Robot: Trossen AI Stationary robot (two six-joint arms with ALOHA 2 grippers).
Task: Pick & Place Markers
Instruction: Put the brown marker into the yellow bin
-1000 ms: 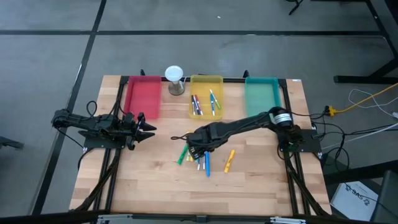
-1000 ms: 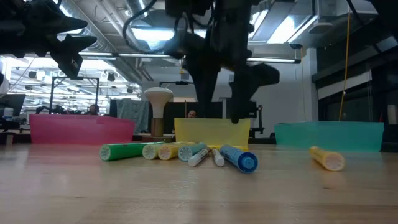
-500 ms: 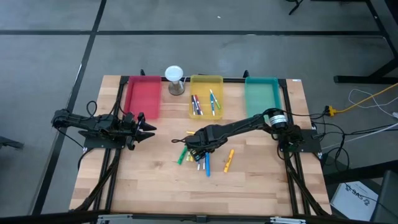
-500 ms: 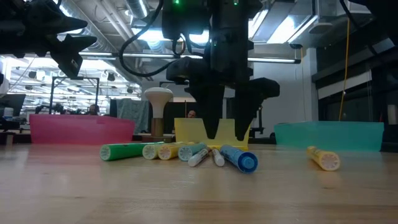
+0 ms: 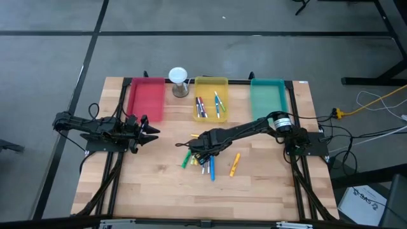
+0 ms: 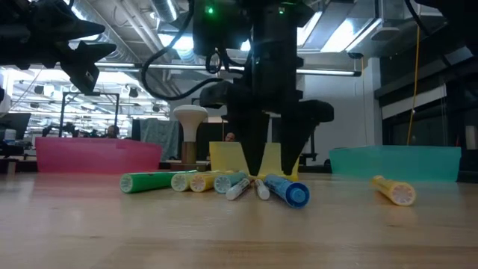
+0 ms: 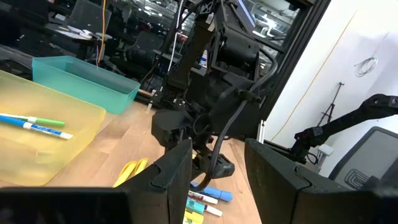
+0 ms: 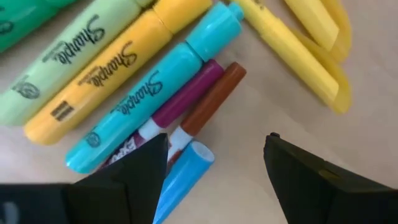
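We count three trays along the far edge of the table (image 5: 159, 191): a red tray (image 5: 147, 98), a yellow tray (image 5: 210, 84) and a teal tray (image 5: 268, 95), with one white-topped hourglass thing (image 5: 179, 81) standing between red and yellow. Taking the yellow tray as landmark: inside it we see about four markers (image 5: 210, 106), exact count hard to tell from above. Just in front of the yellow tray, on bare wood, lies a loose pile of markers (image 5: 202, 161); in the low view we make out roughly seven there: one green marker (image 6: 148, 181), two yellowish, a couple of thin ones, one blue marker (image 6: 288, 191), and off toward the teal tray's side one separate yellow marker (image 6: 393, 190). The right gripper (image 5: 198, 151) sits low directly over that pile, in front of the yellow tray, fingers (image 8: 134, 171) spread apart with nothing between them; its wrist view shows a teal, an orange-yellow, a light green, two thin brownish-capped markers and a blue cap right under the fingers. The left gripper (image 5: 151, 132) waits in front of the red tray, well off the pile, above the table, fingers partly apart and holding nothing.
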